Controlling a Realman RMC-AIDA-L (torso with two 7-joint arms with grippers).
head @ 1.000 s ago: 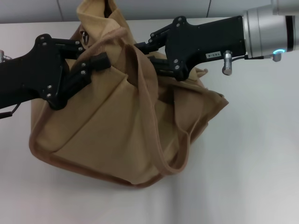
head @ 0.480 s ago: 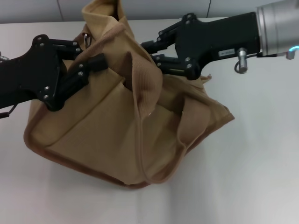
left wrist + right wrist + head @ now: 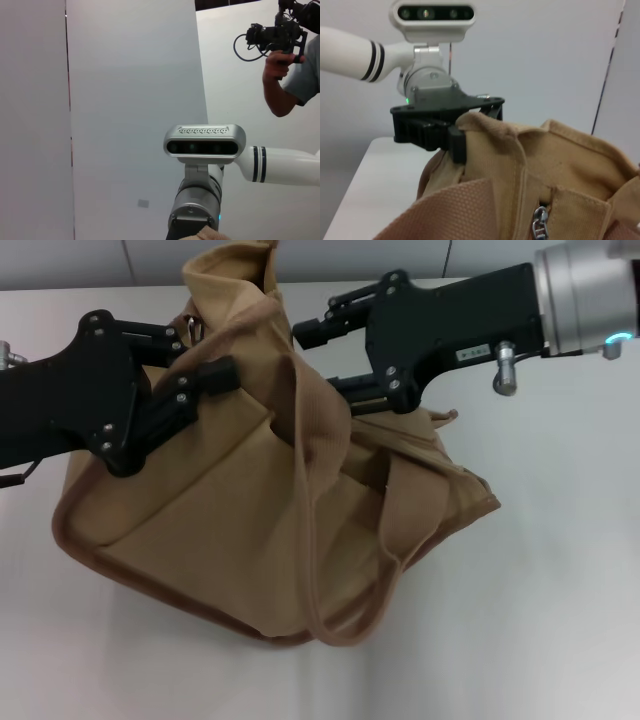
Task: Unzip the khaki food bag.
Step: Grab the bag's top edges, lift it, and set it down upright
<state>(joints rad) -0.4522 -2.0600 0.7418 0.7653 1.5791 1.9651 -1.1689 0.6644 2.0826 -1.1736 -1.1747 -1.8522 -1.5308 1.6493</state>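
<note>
The khaki food bag [image 3: 250,530] is sitting on the white table [image 3: 540,640], tilted and slumping, its near bottom corner toward the camera and its top gathered up toward the far side; 1 webbing handle [image 3: 340,570] is drooping in a loose loop down the front, so the cloth is reading as soft, light and apt to fold or drag rather than hold shape.

Further back, the left gripper [image 3: 205,365] is reaching in from the left side with its jaws closed on a fold of the bag's upper edge, bracing it; that pinch is looking needed, since unsupported canvas would likely bunch along the zipper line.

On the right side, the right gripper [image 3: 320,360] is standing at the raised top of the bag with its 2 fingers apart, 1 above and 1 below, clamping nothing that can be made out; the right wrist view is showing the metal zipper pull [image 3: 538,224] hanging at the seam, small and probably slippery, and that tab is judged the place to grip.
</note>
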